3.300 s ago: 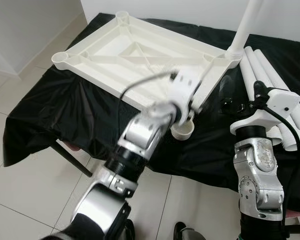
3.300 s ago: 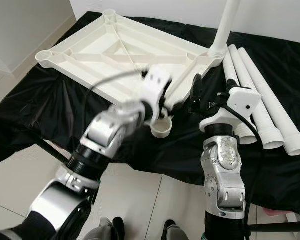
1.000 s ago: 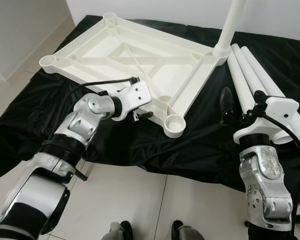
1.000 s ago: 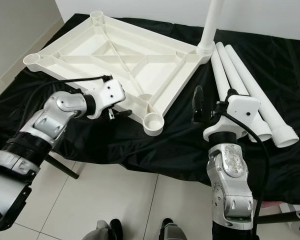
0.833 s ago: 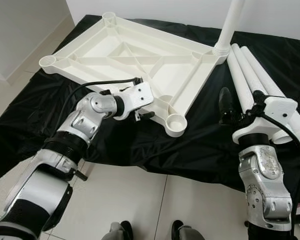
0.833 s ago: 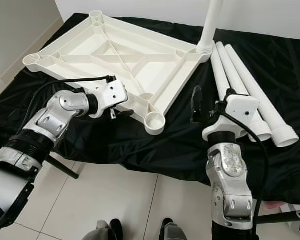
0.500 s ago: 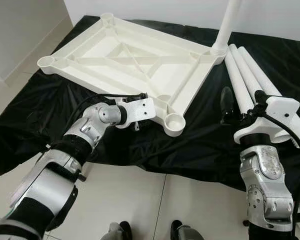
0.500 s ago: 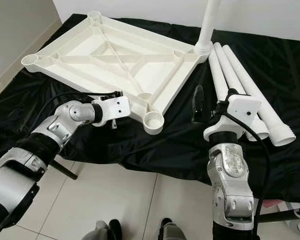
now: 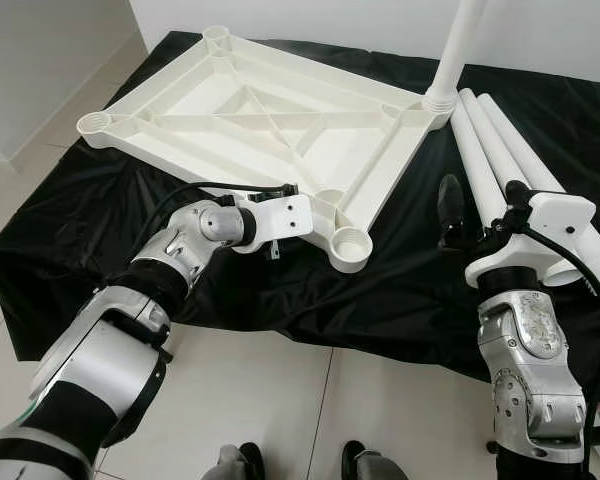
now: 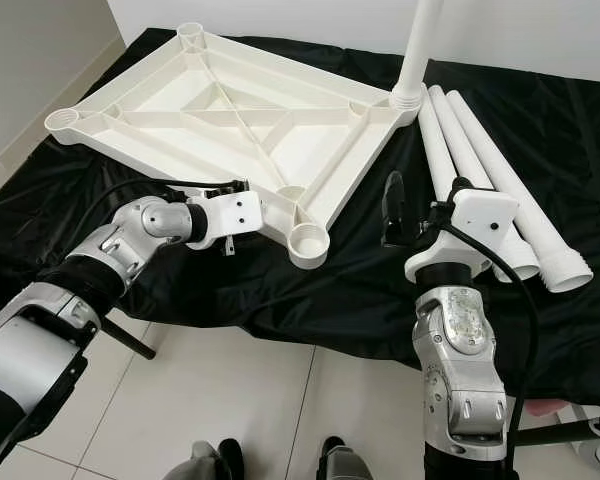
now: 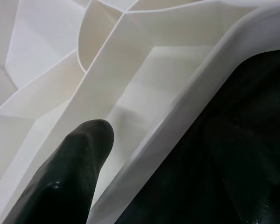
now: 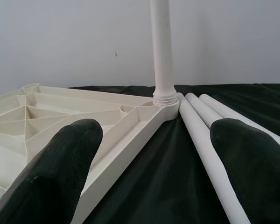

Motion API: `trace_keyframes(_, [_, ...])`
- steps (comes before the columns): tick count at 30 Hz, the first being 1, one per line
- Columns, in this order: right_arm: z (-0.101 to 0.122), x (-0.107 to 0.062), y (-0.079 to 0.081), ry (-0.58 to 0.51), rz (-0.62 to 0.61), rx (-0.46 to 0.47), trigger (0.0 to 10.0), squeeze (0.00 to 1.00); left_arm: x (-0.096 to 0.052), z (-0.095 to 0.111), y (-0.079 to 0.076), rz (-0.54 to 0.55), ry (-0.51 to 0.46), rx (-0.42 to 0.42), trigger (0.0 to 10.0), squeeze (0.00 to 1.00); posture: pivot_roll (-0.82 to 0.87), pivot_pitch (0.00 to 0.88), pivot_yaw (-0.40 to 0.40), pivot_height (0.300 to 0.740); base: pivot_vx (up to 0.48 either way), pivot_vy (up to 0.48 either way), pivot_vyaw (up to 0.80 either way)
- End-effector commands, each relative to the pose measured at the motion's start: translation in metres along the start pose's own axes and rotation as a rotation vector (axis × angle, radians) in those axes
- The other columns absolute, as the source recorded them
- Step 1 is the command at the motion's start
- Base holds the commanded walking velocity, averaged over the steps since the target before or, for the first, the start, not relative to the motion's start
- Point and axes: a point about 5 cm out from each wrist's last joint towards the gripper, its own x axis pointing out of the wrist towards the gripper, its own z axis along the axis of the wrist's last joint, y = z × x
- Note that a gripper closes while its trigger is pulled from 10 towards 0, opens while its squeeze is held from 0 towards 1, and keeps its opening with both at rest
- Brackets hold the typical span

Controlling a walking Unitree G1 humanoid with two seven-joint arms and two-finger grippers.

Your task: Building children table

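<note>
the tabletop (image 9: 270, 110) rim is straddled at its near edge by the left gripper (image 9: 292, 240); closure cannot be told. the right gripper (image 9: 448, 215) is held open and empty; a loose leg (image 9: 500, 160) is to be picked next.

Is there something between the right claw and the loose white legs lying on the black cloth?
Nothing visible does. The right claw hangs open above the black cloth, and the loose legs lie just beside it, on its right.
</note>
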Motion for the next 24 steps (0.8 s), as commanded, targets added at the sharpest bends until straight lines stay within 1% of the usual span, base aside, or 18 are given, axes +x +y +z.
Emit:
trace_keyframes(1, [0.003, -0.002, 0.001, -0.007, 0.000, 0.003, 10.0, 0.00, 0.003, -0.007, -0.012, -0.078, 0.025, -0.031, 10.0, 0.00, -0.14, 0.268, 0.073, 0.740, 0.000, 0.000, 0.00])
trace_keyframes(3, [0.002, -0.002, 0.001, -0.005, 0.001, 0.004, 10.0, 0.00, 0.004, -0.002, -0.013, -0.129, -0.029, -0.094, 10.0, 0.00, -0.14, 0.271, 0.071, 0.740, 0.000, 0.000, 0.00])
trace_keyframes(4, [0.002, -0.002, 0.001, -0.004, 0.002, 0.005, 10.0, 0.00, 0.006, -0.001, -0.015, -0.154, -0.041, -0.126, 10.0, 0.00, -0.13, 0.274, 0.069, 0.740, 0.000, 0.000, 0.00])
trace_keyframes(6, [0.002, -0.001, 0.001, -0.003, 0.004, 0.007, 10.0, 0.00, 0.008, -0.001, -0.019, -0.183, -0.041, -0.164, 10.0, 0.00, -0.13, 0.272, 0.069, 0.740, 0.000, 0.000, 0.00])
trace_keyframes(10, [0.002, 0.000, 0.002, -0.003, 0.005, 0.008, 10.0, 0.00, 0.010, -0.002, -0.022, -0.206, -0.043, -0.182, 9.8, 0.00, -0.13, 0.273, 0.068, 0.740, 0.000, 0.000, 0.00])
trace_keyframes(11, [0.002, 0.000, 0.002, -0.003, 0.008, 0.009, 10.0, 0.00, 0.011, -0.002, -0.023, -0.215, -0.044, -0.187, 4.0, 0.00, -0.13, 0.274, 0.069, 0.740, 0.000, 0.000, 0.00])
trace_keyframes(12, [0.002, 0.000, 0.003, -0.003, 0.009, 0.009, 10.0, 0.00, 0.011, -0.002, -0.023, -0.220, -0.044, -0.189, 4.0, 0.00, -0.13, 0.274, 0.069, 0.740, 0.000, 0.000, 0.00])
trace_keyframes(13, [0.002, 0.000, 0.003, -0.003, 0.010, 0.009, 10.0, 0.00, 0.011, -0.003, -0.024, -0.233, -0.042, -0.194, 2.2, 0.00, -0.13, 0.279, 0.068, 0.740, 0.000, 0.000, 0.00])
trace_keyframes(14, [0.002, 0.000, 0.003, -0.003, 0.010, 0.009, 10.0, 0.00, 0.011, -0.003, -0.024, -0.233, -0.042, -0.194, 2.2, 0.00, -0.13, 0.279, 0.068, 0.740, 0.000, 0.000, 0.00])
trace_keyframes(15, [0.002, 0.000, 0.002, -0.002, 0.009, 0.008, 10.0, 0.00, 0.012, -0.004, -0.026, -0.245, -0.035, -0.190, 0.5, 0.00, -0.13, 0.283, 0.070, 0.740, 0.000, 0.000, 0.00])
trace_keyframes(17, [0.002, 0.000, 0.002, 0.000, 0.007, 0.006, 10.0, 0.00, 0.011, -0.006, -0.028, -0.274, -0.027, -0.200, 0.0, 0.00, -0.13, 0.283, 0.071, 0.740, 0.000, 0.000, 0.00])
trace_keyframes(20, [0.002, 0.000, 0.001, 0.001, 0.004, 0.004, 10.0, 0.00, 0.011, -0.010, -0.030, -0.286, -0.006, -0.197, 0.0, 0.00, -0.13, 0.285, 0.070, 0.740, 0.000, 0.000, 0.00])
trace_keyframes(21, [0.002, 0.000, 0.001, 0.001, 0.004, 0.003, 10.0, 0.00, 0.010, -0.011, -0.030, -0.285, 0.000, -0.197, 1.3, 0.00, -0.13, 0.284, 0.072, 0.740, 0.000, 0.000, 0.00])
trace_keyframes(22, [0.002, 0.000, 0.001, 0.001, 0.004, 0.003, 10.0, 0.00, 0.010, -0.011, -0.030, -0.285, 0.000, -0.197, 1.3, 0.00, -0.13, 0.284, 0.072, 0.740, 0.000, 0.000, 0.00])
trace_keyframes(23, [0.002, 0.000, 0.001, 0.001, 0.004, 0.003, 10.0, 0.00, 0.010, -0.012, -0.030, -0.287, 0.005, -0.201, 0.8, 0.00, -0.13, 0.283, 0.072, 0.740, 0.000, 0.000, 0.00])
trace_keyframes(24, [0.002, 0.000, 0.001, 0.001, 0.003, 0.003, 10.0, 0.00, 0.010, -0.012, -0.031, -0.289, 0.007, -0.201, 0.6, 0.00, -0.13, 0.283, 0.072, 0.740, 0.000, 0.000, 0.00])
